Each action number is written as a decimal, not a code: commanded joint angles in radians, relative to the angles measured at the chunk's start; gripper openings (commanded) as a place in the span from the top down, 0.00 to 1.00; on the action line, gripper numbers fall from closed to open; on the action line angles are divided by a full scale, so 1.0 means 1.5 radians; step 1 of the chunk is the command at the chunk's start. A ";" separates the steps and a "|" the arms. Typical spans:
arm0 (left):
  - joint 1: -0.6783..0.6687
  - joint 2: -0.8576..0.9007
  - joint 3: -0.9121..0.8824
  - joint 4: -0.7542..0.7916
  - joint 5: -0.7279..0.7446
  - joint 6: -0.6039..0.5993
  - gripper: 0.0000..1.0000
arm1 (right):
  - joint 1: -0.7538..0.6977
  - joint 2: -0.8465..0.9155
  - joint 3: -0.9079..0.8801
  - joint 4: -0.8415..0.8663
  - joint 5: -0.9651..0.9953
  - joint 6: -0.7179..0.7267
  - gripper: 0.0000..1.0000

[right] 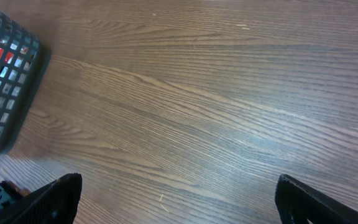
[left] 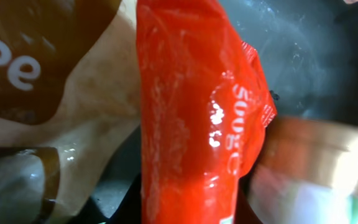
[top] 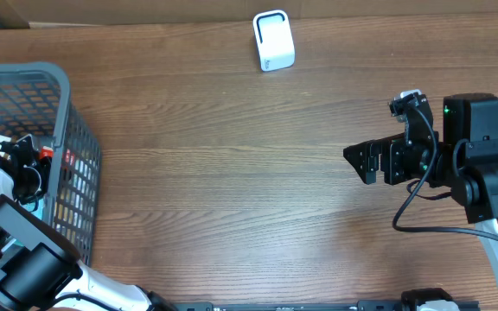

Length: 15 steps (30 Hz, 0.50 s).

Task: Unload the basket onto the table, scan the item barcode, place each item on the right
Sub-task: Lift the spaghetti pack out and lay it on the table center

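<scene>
Grey mesh basket point(top: 76, 155) hugs the table's left edge. The left gripper point(top: 31, 164) is down inside, its jaws nearly shut on something. A glossy red packet point(left: 185, 124) with white lettering fills its camera, perhaps touching. Open wooden table point(top: 232, 173) lies mid-scene, with a white device point(top: 274, 41) at the far edge. The right gripper point(top: 359, 161) hovers, spread wide.

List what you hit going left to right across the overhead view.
grey basket → white scanner → right tool, open over bare table
</scene>
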 commanded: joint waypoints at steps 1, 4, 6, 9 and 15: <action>-0.017 0.039 -0.013 -0.028 -0.021 -0.050 0.96 | -0.001 -0.002 0.017 0.004 -0.001 -0.001 0.00; -0.017 0.039 0.034 -0.065 -0.021 -0.050 0.96 | -0.001 -0.002 0.017 0.004 -0.001 -0.001 0.00; -0.018 0.039 0.085 -0.104 -0.021 -0.050 0.96 | -0.001 -0.002 0.017 0.004 -0.001 -0.001 0.00; -0.018 0.039 0.174 -0.165 -0.021 -0.050 0.96 | -0.001 -0.002 0.017 0.007 -0.001 -0.001 0.00; -0.020 0.039 0.401 -0.290 -0.018 -0.070 0.96 | -0.001 -0.002 0.017 0.010 -0.001 -0.001 0.00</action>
